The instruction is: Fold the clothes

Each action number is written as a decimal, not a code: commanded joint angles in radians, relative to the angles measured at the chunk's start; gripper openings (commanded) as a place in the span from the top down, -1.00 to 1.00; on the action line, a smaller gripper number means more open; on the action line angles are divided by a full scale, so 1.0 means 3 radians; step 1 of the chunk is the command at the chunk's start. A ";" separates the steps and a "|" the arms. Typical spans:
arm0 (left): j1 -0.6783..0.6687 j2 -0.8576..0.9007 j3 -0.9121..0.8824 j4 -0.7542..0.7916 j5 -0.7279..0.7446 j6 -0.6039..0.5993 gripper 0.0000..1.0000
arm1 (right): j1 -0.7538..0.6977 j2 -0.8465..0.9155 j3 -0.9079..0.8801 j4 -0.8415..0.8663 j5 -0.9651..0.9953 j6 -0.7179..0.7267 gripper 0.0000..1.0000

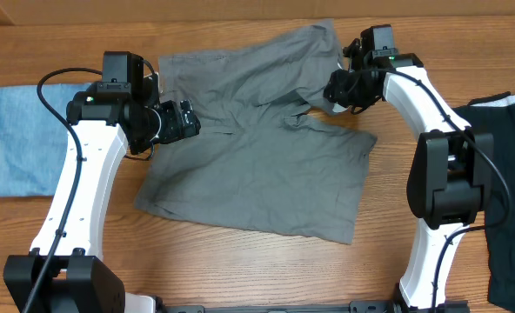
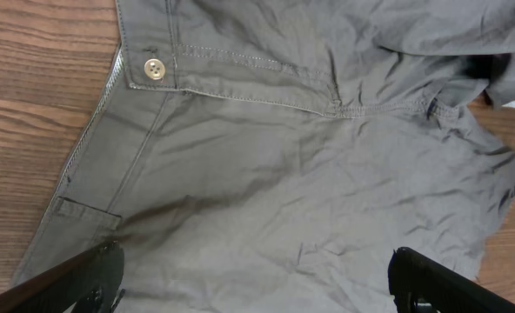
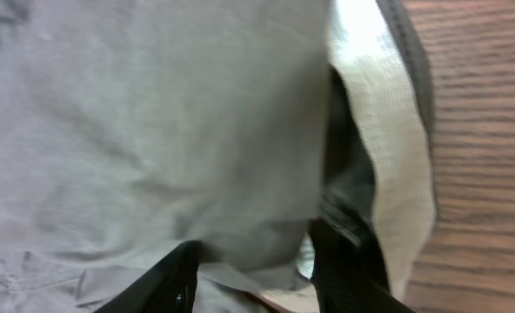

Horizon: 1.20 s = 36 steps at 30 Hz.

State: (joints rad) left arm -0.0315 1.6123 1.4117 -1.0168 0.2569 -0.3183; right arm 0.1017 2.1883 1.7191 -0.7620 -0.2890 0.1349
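The clothes (image 1: 257,165) lie in the middle of the table (image 1: 240,269), a grey, wrinkled piece spread mostly flat. Their broad lower part reaches toward 5 o'clock. An upper part runs up toward 1 o'clock and bunches where it meets the right tool (image 1: 337,89).

The left tool (image 1: 186,120) sits at the 9 o'clock edge of the clothes and points toward 3 o'clock. In the left wrist view its two fingers (image 2: 75,283) stand wide apart at the bottom corners. They have nothing between them and only flat cloth beyond. That view also shows a pale button (image 2: 156,69) at 11 o'clock on the stitched waistband (image 2: 240,59). A belt loop (image 2: 88,209) lies at 9 o'clock, close to the cloth's edge.

The right tool is at the 2 o'clock edge of the clothes. In the right wrist view its dark fingers (image 3: 166,278) are partly closed, with a bunched fold of grey cloth filling the gap between them. The cloth hangs close to the camera, but the tool does not yet hold the clothes there. A strip of white lining (image 3: 388,156) shows along the cloth's edge at 3 o'clock, with bare wood beyond it.

A light blue denim piece (image 1: 18,139) lies at 9 o'clock of the clothes, partly under the left arm (image 1: 83,183). A black garment (image 1: 511,174) lies at 3 o'clock, beyond the right arm (image 1: 440,174) and apart from the clothes.
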 commanded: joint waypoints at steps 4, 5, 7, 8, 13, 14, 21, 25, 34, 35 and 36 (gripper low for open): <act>-0.0005 0.0008 -0.0013 0.0001 -0.0019 0.0003 -1.00 | 0.0032 0.0008 0.0004 0.0034 -0.0066 0.0024 0.38; -0.0005 0.0008 -0.0013 0.0003 -0.0019 0.0003 -1.00 | 0.0032 0.0008 0.0004 0.0028 -0.0066 0.0024 0.60; -0.0005 0.0008 -0.0013 0.0003 -0.0019 0.0003 -1.00 | 0.0032 0.0008 0.0004 0.0019 -0.0066 0.0024 0.92; -0.0005 0.0008 -0.0013 0.0001 -0.0019 0.0003 -1.00 | 0.0032 0.0008 0.0004 0.0019 -0.0065 0.0023 0.92; -0.0005 0.0008 -0.0013 0.0001 -0.0019 0.0003 -1.00 | 0.0013 -0.0011 0.0095 -0.0047 -0.0037 -0.0158 0.92; -0.0005 0.0008 -0.0013 0.0003 -0.0019 0.0003 -1.00 | 0.0011 -0.0018 0.0150 -0.0109 0.0019 -0.0209 0.92; -0.0005 0.0008 -0.0013 0.0003 -0.0019 0.0003 -1.00 | 0.0013 -0.0083 0.0885 -0.0768 0.0732 -0.0366 0.92; -0.0005 0.0008 -0.0013 0.0001 -0.0019 0.0003 -1.00 | 0.0013 -0.0083 0.1223 -0.0916 0.0788 -0.0369 0.92; -0.0005 0.0008 -0.0013 0.0001 -0.0019 0.0003 -1.00 | 0.0013 -0.0041 0.1249 -0.0750 0.0889 -0.0554 0.92; -0.0005 0.0008 -0.0013 0.0003 -0.0019 0.0003 -1.00 | 0.0013 -0.0032 0.1249 -0.0735 0.0914 -0.0554 0.92; -0.0005 0.0008 -0.0013 0.0001 -0.0019 0.0003 -1.00 | 0.0013 -0.0011 0.1249 -0.0720 0.0928 -0.0554 0.92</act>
State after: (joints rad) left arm -0.0315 1.6123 1.4117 -1.0168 0.2569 -0.3187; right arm 0.1066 2.1872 2.0792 -0.9951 -0.0589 -0.0044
